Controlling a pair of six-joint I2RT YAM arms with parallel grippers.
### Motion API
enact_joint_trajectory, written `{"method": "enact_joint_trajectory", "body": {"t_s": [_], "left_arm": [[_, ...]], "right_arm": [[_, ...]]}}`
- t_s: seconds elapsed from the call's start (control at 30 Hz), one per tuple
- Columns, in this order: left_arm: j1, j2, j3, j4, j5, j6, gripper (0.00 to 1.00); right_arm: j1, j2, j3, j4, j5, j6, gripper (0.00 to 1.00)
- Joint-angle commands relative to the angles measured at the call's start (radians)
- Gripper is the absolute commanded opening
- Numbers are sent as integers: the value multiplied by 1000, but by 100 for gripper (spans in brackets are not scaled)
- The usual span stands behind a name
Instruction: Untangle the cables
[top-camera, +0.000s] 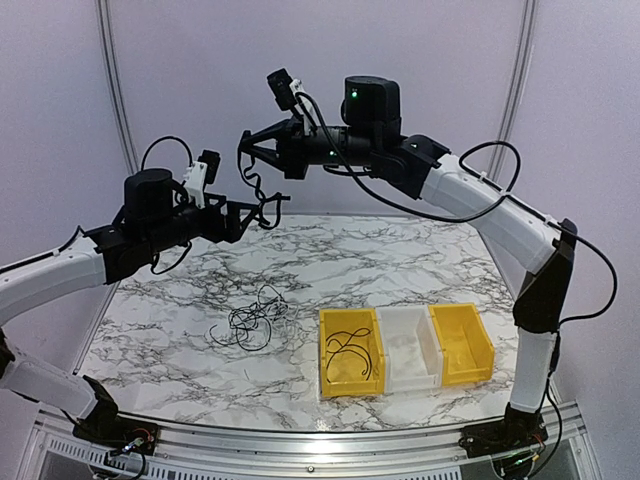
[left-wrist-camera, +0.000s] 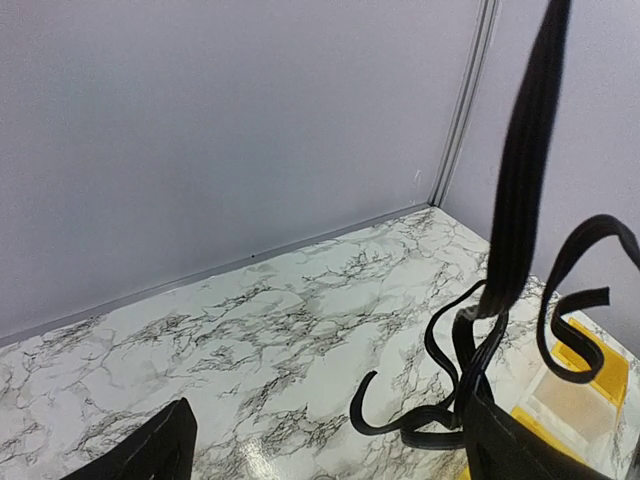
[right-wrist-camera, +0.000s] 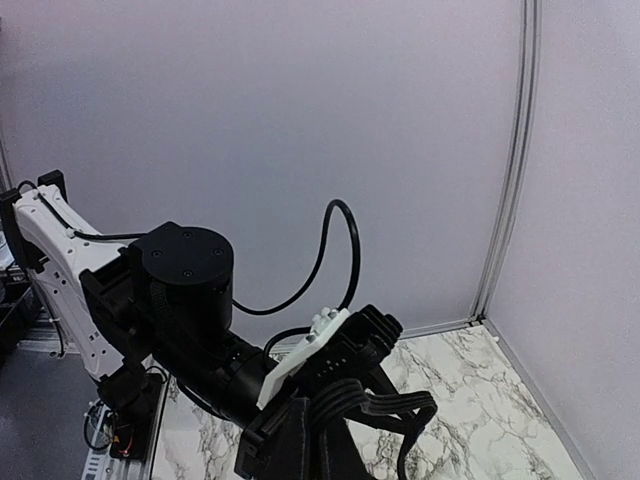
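One black cable (left-wrist-camera: 520, 170) is clamped in the closed right tool (top-camera: 244, 148), dangling beside the wide-open left tool (left-wrist-camera: 330, 420). Other cables (top-camera: 250, 325) are heaped on the marble-veined desk (top-camera: 150, 335), enclosed by pale walls (top-camera: 200, 90).

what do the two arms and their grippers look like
The left arm and right arm have white tubular links, black cylindrical joints and thick black wires looping alongside. Green lights glow on the right arm. The left gripper and right gripper are black, two-fingered, each with a wrist camera.

A black cable (left-wrist-camera: 517, 180) leaves the top edge.
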Motion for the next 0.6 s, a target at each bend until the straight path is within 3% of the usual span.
{"method": "enact_joint_trajectory", "body": {"t_s": [0.0, 0.4, 0.57], "left_arm": [[-5, -59, -32, 16, -2, 5, 96], [-5, -82, -42, 23, 55, 19, 98], [-9, -144, -101, 112, 32, 11, 99]], "right_arm": [[10, -24, 55, 26, 8, -4, 0], [11, -11, 71, 32, 15, 1, 0], [11, -7, 74, 28, 24, -2, 0]]}}
